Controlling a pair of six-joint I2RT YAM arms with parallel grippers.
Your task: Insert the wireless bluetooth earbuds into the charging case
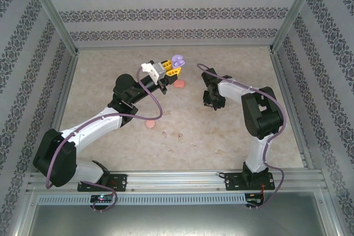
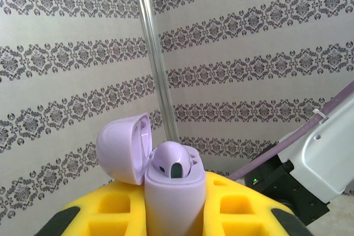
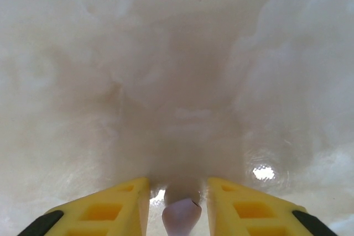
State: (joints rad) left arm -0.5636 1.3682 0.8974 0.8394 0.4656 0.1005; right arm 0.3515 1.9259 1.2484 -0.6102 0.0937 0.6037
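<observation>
The left gripper (image 2: 174,211) has its jaws clamped tight on the open purple case (image 2: 174,189). The lid is flipped back and one purple earbud (image 2: 170,161) sits inside. To the right of that case, the right gripper (image 3: 178,187) has its jaws close on either side of a second purple earbud (image 3: 180,216); I cannot tell whether they pinch it. Nearer the arms' bases than the purple case, a coral case (image 1: 180,84) and two pale earbuds (image 1: 165,134) lie on the table (image 1: 232,142).

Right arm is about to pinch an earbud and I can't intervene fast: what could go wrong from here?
The purple earbud sits at the very tips of the right gripper, low against the table; so tiny a piece could tilt or squirt out when pinched.
The left gripper holds the purple charging case, lid open; a misaligned insertion could drop the earbud or shift the case.
</observation>
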